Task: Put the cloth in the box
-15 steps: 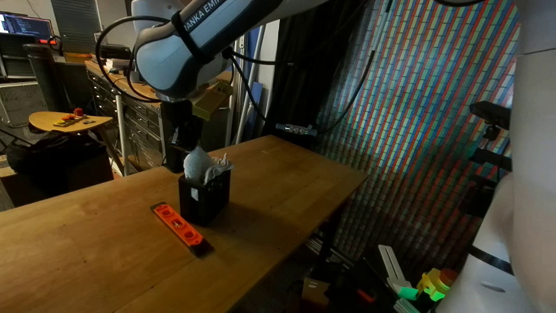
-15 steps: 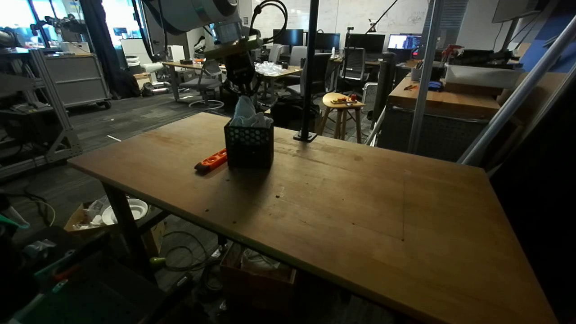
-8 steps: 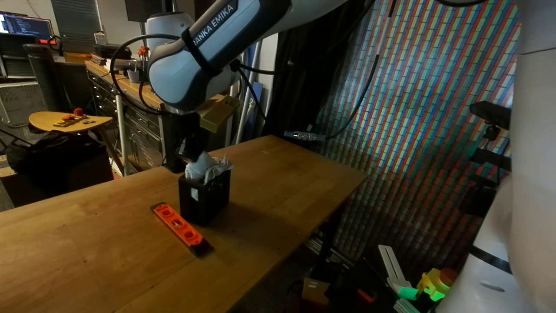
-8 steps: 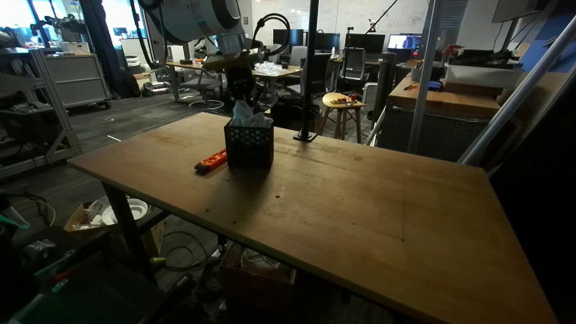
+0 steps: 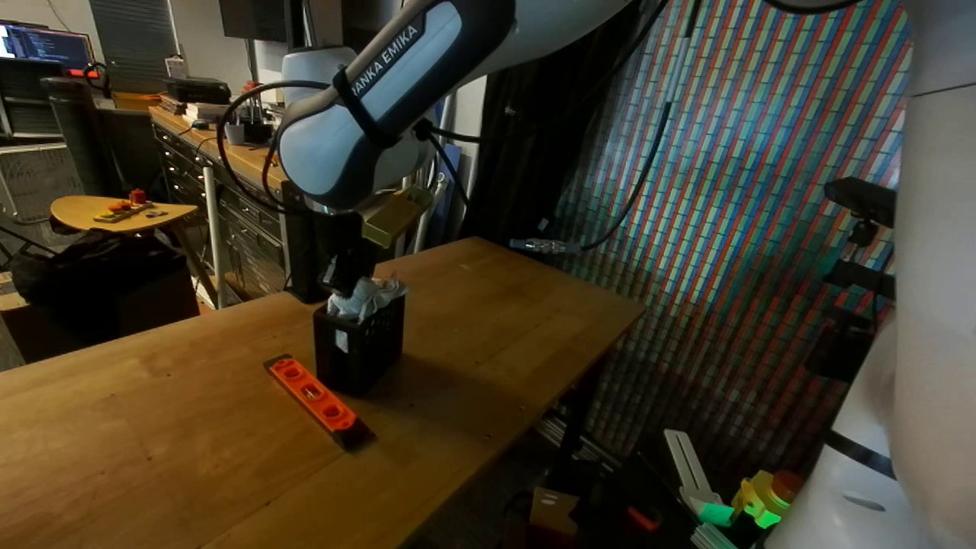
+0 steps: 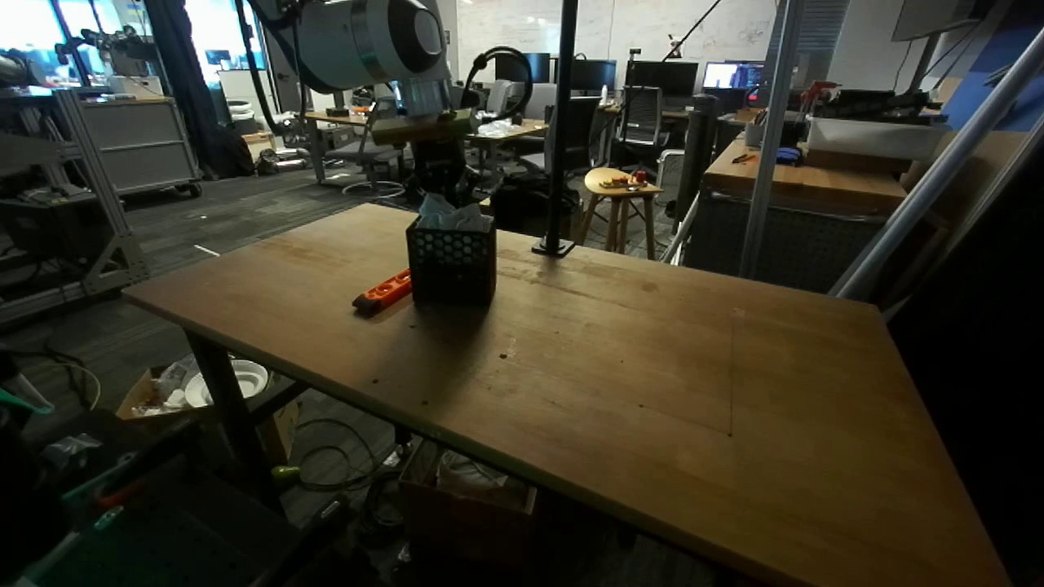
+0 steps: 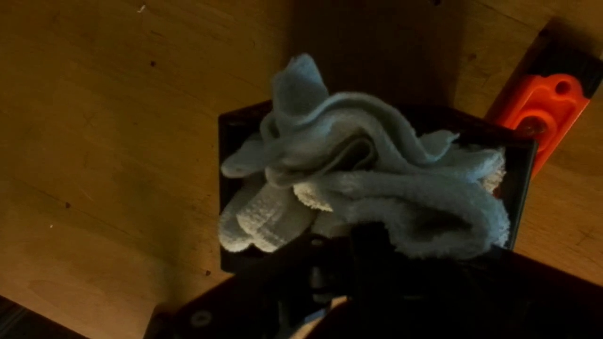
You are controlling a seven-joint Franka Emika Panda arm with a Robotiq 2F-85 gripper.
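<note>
The black box point(image 5: 354, 358) stands upright on the wooden table, and its dark perforated side point(image 6: 453, 273) faces me in an exterior view. The pale grey-white cloth point(image 7: 348, 129) is bunched in folds inside the box, bulging above the rim point(image 7: 525, 197); one corner pokes past the far rim. From above, my gripper point(image 7: 370, 235) comes down on the near part of the cloth. Its jaws are shut with a bit of cloth seemingly pinched at the dark tips, though the exact contact is hidden in shadow. In an exterior view the gripper point(image 5: 349, 288) sits just over the box opening.
A flat red-orange bar point(image 5: 313, 393) with black ends lies close beside the box on the table point(image 5: 191, 450). A thin black post point(image 6: 557, 163) rises from the table's far edge behind the box. A stool point(image 6: 624, 187) stands beyond the table.
My arm has come down toward the box, shifting slightly to the right in an exterior view. The raised peak of cloth under the gripper has sunk into the box. Box and bar stay put.
</note>
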